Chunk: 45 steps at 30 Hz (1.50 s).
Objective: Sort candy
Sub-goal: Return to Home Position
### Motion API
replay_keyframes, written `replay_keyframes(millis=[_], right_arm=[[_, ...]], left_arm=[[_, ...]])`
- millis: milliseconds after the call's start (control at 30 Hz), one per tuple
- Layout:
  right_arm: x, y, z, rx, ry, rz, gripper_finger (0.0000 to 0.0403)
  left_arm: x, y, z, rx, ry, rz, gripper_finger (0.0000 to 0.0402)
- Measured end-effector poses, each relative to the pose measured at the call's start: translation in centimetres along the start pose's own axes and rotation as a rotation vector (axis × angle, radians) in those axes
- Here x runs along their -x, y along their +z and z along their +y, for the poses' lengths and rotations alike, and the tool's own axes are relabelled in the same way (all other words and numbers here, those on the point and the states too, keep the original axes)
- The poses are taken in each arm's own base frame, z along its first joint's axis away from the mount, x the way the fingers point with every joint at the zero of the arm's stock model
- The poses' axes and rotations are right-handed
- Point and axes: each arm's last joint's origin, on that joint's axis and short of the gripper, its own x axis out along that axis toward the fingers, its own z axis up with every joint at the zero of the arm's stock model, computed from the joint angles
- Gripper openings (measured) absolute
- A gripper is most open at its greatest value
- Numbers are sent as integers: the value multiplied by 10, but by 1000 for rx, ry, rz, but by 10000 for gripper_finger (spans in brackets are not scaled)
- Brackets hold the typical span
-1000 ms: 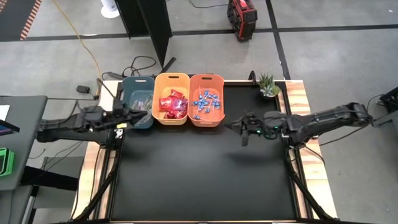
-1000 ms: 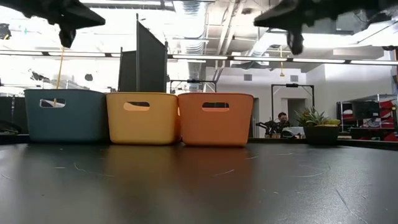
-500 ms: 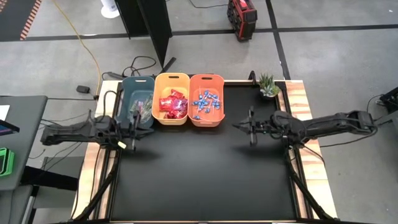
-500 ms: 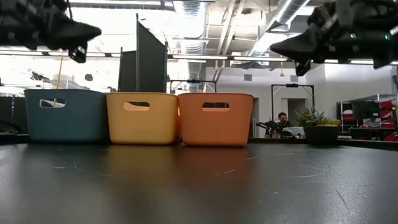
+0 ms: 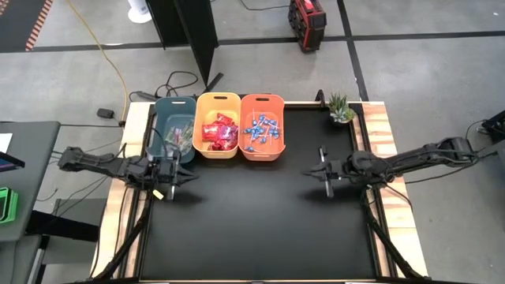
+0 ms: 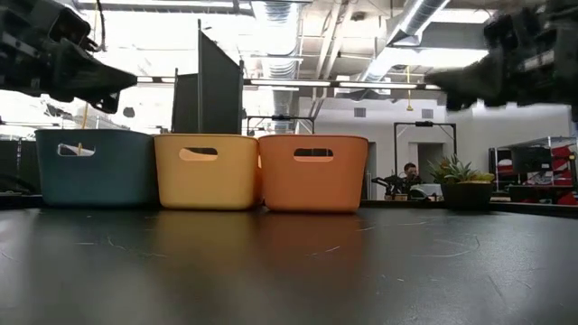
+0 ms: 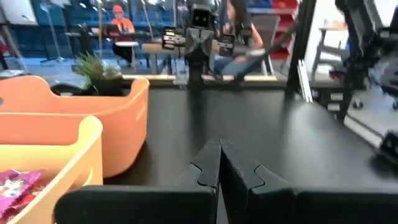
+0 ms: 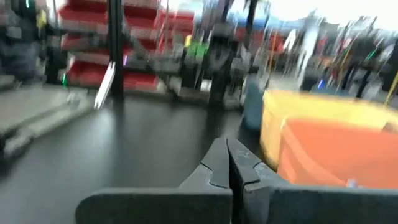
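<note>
The candy is in three bins at the back edge of the desk point(image 5: 252, 221). We see the red square packets point(image 5: 219, 132) in the yellow bin point(image 5: 218, 96), the blue lollipops point(image 5: 263, 130) in the orange bin point(image 5: 262, 97), and the green-pink stick packets point(image 5: 178, 136) in the blue bin point(image 5: 175, 100). The bins stand in one row, side by side: blue at the left, yellow in the middle, orange at the right. In the low view the yellow and orange walls touch. We see no candy on the bare desk surface.

The left hand point(image 5: 186, 177) is above the left edge of the desk, just in front of the blue bin and pointing toward the desk's middle. Its fingers point(image 7: 211, 163) are pressed together with nothing between them (the left wrist view shows this plainly).

The right hand point(image 5: 309, 170) is above the right part of the desk, well apart from the orange bin and pointing toward the left arm. Its fingers point(image 8: 219, 163) are likewise closed and empty. In the low view both hands sit higher than the bin rims, clear of the desk.

A small potted plant point(image 5: 340, 109) stands at the back right corner of the desk. A person point(image 6: 411, 171) sits in the room beyond.
</note>
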Motion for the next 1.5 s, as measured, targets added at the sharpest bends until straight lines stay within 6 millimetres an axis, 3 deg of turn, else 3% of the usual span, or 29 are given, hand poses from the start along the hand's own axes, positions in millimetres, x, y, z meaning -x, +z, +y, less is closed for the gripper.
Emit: replay_keyframes(millis=[100,333,567,733,1033,1300,1500], right_arm=[[5,10,3,21,-17,-70,0],[29,11,18,2,-19,15,0],[54,19,23,41,-18,-80,0],[53,12,25,52,-43,2,0],[54,13,22,107,-67,-3,0],[54,12,21,-80,-77,-7,23],[54,12,21,-129,-76,-8,32]], left_arm=[[6,4,-3,28,10,-44,0],[16,7,-14,2,39,-16,0],[22,6,-24,-24,36,-5,0],[26,6,-29,-51,15,-3,0],[26,2,-32,-58,-38,5,0],[26,1,-32,-84,-44,5,0],[26,1,-32,106,-45,7,6]])
